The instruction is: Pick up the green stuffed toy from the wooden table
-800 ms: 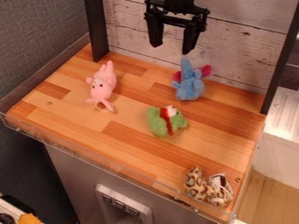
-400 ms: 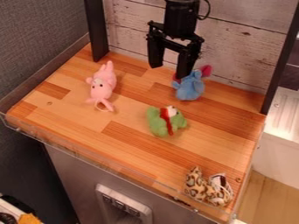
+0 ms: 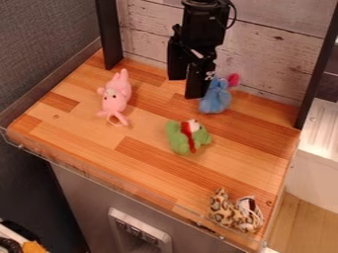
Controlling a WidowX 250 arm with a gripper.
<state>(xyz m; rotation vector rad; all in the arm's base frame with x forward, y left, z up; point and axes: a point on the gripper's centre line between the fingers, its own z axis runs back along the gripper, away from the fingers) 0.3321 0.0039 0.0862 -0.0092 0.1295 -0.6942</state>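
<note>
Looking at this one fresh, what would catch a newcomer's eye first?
Most likely the black gripper, hanging over the back of the wooden top and hiding part of the blue toy. Then the bright plush colours: the pink toy at the picture's left and the green toy with its red band near the middle. The spotted toy lies at the near right corner.

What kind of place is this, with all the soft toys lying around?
Probably a robot lab or testing corner. A black gripper hangs over a wooden counter, with a pink toy, a green toy and a blue toy spread out on it.
</note>
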